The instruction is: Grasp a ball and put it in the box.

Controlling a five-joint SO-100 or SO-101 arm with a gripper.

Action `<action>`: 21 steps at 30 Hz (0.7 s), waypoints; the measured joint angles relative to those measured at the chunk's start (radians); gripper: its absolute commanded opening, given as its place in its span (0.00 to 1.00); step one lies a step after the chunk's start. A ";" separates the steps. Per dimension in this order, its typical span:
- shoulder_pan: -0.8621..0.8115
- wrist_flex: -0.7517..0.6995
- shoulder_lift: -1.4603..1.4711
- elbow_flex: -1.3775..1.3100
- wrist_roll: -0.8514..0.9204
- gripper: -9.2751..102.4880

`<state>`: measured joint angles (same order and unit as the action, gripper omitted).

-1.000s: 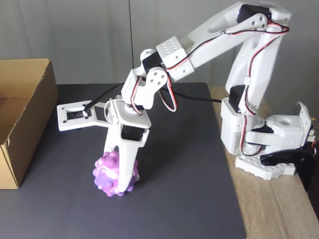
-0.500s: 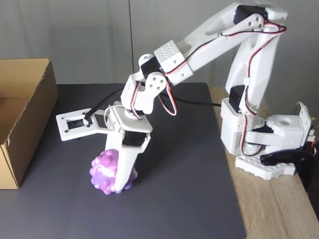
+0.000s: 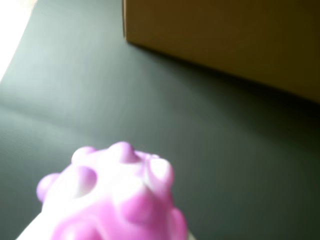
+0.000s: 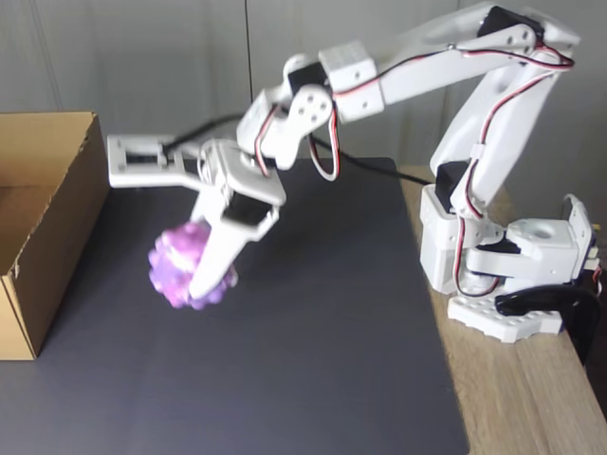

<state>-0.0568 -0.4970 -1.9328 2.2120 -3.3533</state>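
The knobby purple, pink and white ball (image 4: 175,263) hangs above the dark mat, held between the white fingers of my gripper (image 4: 197,277), which is shut on it. In the wrist view the ball (image 3: 112,197) fills the lower left, blurred. The brown cardboard box (image 4: 43,223) stands at the left edge of the fixed view, open at the top, a short gap left of the ball. Its side wall (image 3: 225,40) crosses the top of the wrist view.
A dark mat (image 4: 313,360) covers most of the table. The arm's white base (image 4: 493,265) stands on bare wood (image 4: 531,398) at the right. A black cable runs behind the arm across the mat's far edge.
The gripper has risen off the mat with the ball in it and swung left toward the box. The arm's elbow has lifted too.
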 measured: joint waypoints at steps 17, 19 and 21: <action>-0.095 -0.201 0.227 -0.764 0.018 0.29; -0.103 -0.204 0.290 -0.859 0.020 0.29; -0.109 -0.210 0.362 -0.966 0.025 0.29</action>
<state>-0.1657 -0.7072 -1.5708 1.2456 -3.3287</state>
